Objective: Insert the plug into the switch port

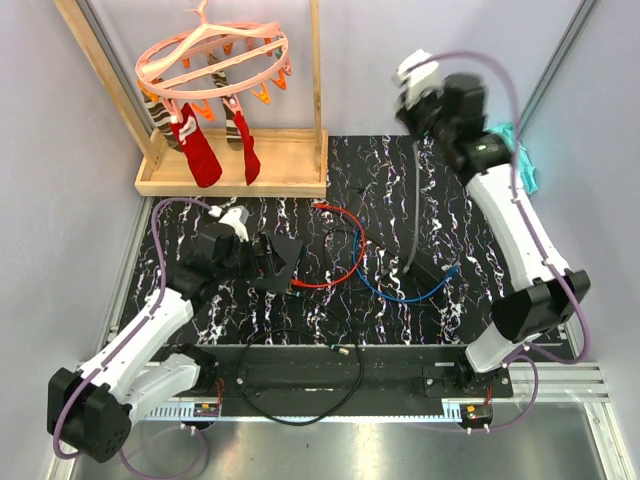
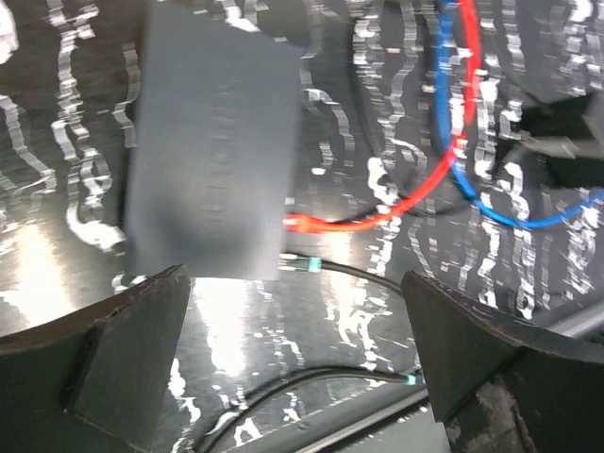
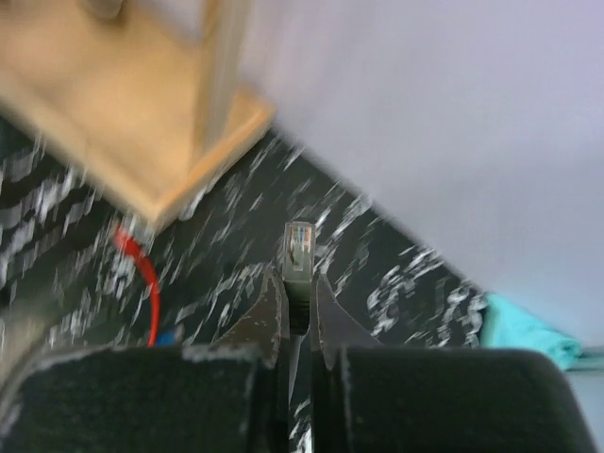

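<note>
**Holding plug aloft**

Right gripper (image 3: 298, 288) pinched shut on plug (image 3: 299, 247), raised well apart from black box (image 2: 212, 142). Left gripper (image 2: 294, 278) gaping, empty, above box. Risk: unbraced box may slide under plug's push; switch port too blurred to locate, so misalignment possible.

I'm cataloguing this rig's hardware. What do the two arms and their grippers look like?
The left arm and right arm have white link shells and black joint housings, with a purple cable looping along each. A green-blue cloth shows behind the right wrist. The left gripper and right gripper are black, with wedge-shaped fingers scuffed pale at the edges.
</note>
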Controlling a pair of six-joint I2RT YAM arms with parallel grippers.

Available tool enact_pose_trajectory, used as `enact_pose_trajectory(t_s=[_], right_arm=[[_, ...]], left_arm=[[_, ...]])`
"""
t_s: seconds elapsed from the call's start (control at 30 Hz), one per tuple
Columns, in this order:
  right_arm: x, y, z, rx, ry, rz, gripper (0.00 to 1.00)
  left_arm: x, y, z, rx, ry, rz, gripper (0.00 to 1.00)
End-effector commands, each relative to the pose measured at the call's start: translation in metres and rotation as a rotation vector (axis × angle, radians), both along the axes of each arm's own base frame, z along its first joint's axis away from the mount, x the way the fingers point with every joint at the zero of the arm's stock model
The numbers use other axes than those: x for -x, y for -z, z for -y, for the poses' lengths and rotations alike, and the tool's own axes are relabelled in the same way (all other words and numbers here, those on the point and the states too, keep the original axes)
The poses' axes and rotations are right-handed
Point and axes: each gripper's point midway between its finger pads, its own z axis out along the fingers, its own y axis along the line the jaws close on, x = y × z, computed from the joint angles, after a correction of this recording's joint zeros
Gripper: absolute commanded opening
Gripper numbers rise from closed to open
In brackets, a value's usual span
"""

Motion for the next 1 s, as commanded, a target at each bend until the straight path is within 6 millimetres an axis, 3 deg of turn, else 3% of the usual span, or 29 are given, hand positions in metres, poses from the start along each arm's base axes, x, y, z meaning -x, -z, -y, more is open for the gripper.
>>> enact_pose_trajectory(t_s=[0.0, 0.07, 0.1, 0.13, 0.17, 0.2, 0.33, 0.43, 0.53, 0.67, 0.97], right_arm=[[0.023, 0.143, -0.066, 0.318, -0.292, -0.182, 0.0], [0.042, 0.188, -0.087, 0.35, -0.362, -0.256, 0.0], [0.059, 0.201, -0.11, 0.346, -0.423, -0.277, 0.0], [0.068, 0.209, -0.122, 0.334, -0.454, -0.282, 0.0], [0.083, 0.231, -0.129, 0.31, -0.473, -0.34, 0.0], [0.096, 0.234, -0.148, 0.291, -0.513, -0.321, 0.0], [0.149, 0.285, -0.175, 0.31, -0.608, -0.391, 0.0], [0.171, 0.312, -0.186, 0.348, -0.634, -0.424, 0.0], [0.18, 0.324, -0.197, 0.336, -0.662, -0.412, 0.0], [0.177, 0.332, -0.206, 0.349, -0.668, -0.396, 0.0], [0.173, 0.34, -0.229, 0.321, -0.711, -0.343, 0.0]], left_arm=[[-0.023, -0.012, -0.014, -0.027, -0.036, 0.034, 0.99], [-0.03, -0.008, -0.021, -0.039, -0.051, 0.021, 0.99], [-0.032, -0.007, -0.023, -0.046, -0.056, 0.016, 0.99], [-0.035, -0.005, -0.026, -0.061, -0.061, 0.017, 0.99], [-0.039, -0.001, -0.03, -0.075, -0.07, 0.003, 0.99], [-0.042, 0.0, -0.033, -0.083, -0.075, 0.002, 0.99], [-0.057, 0.007, -0.043, -0.13, -0.081, -0.02, 0.99], [-0.07, 0.012, -0.043, -0.161, -0.066, -0.036, 0.99], [-0.085, 0.024, -0.04, -0.189, -0.042, -0.081, 0.99], [-0.103, 0.027, -0.032, -0.19, -0.008, -0.094, 0.99], [-0.108, 0.057, -0.027, -0.206, 0.039, -0.158, 0.98]])
